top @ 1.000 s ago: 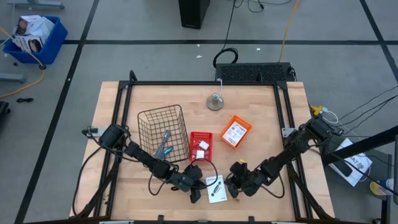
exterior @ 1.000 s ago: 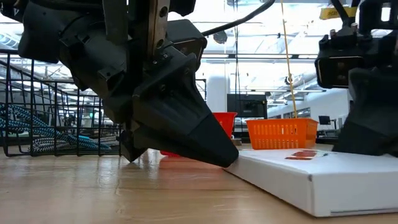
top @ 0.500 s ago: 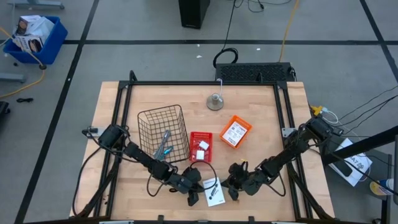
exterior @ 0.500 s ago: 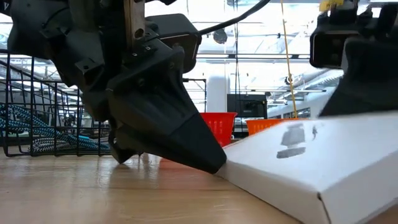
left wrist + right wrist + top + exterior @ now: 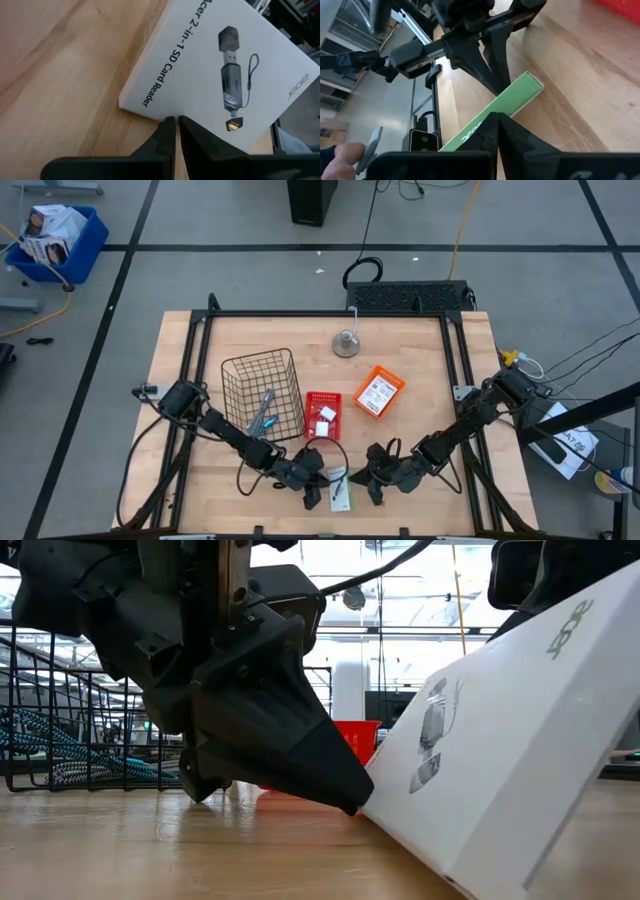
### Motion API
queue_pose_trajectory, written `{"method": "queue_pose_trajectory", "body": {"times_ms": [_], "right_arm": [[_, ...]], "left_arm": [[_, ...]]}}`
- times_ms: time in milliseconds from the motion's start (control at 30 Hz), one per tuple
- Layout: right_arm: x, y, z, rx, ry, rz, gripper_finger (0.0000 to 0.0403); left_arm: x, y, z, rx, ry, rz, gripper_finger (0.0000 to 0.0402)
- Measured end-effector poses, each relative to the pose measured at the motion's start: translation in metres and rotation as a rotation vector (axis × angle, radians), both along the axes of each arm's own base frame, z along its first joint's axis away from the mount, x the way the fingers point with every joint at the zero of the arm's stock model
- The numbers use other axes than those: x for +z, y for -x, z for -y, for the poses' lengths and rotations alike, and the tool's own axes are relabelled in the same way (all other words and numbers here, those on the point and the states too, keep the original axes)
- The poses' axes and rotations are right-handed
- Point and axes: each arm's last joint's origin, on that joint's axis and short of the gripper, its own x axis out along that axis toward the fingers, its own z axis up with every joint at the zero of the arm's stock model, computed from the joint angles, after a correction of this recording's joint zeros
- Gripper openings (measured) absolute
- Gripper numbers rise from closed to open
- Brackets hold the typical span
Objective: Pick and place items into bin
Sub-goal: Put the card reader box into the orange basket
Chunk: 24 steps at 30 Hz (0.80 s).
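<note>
The flat white packet [image 5: 340,488], printed with a card reader, stands steeply tilted near the table's near edge, its lower left edge on the wood. My left gripper [image 5: 176,120] is shut at that lower edge. My right gripper [image 5: 497,117] is shut at the raised right edge, which shows green [image 5: 506,106]. The blue-and-grey braided cords lie in the wire basket [image 5: 240,370]. Two tiny white blocks sit in the small red bin [image 5: 312,423]. My left gripper presses its shut fingertips [image 5: 348,804] against the packet's lower left edge [image 5: 150,111], coming slantwise from the table's left and pointing down. That edge stays on the table. My right gripper pushes with shut fingers under the packet's green right edge [image 5: 520,95], coming from the table's right. That edge is lifted clear.
An orange bin [image 5: 379,392] holding a white-labelled item sits right of the red bin. A small metal bell-shaped object [image 5: 346,343] stands toward the far edge. Black frame rails [image 5: 192,360] run along the table's sides. Bare wood lies right of the orange bin.
The packet has gone from lying flat to steeply tilted: its right edge rose while its left edge stayed on the table against my left fingertips. My right gripper has moved toward the table's left, pushing that edge up. My left gripper has kept nearly still.
</note>
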Motion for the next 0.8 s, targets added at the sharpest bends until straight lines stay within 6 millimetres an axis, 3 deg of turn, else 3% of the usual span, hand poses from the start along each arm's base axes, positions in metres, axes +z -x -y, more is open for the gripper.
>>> {"method": "queue_pose_trajectory", "body": {"times_ms": [533, 800], "right_arm": [[0.003, -0.01, 0.01, 0.009, 0.03, 0.036, 0.0], [-0.015, -0.012, 0.01, 0.009, 0.021, -0.013, 0.0]], "left_arm": [[0.003, -0.004, -0.002, 0.018, -0.01, 0.066, 0.003], [0.004, -0.006, -0.003, 0.019, 0.0, 0.069, 0.003]]}}
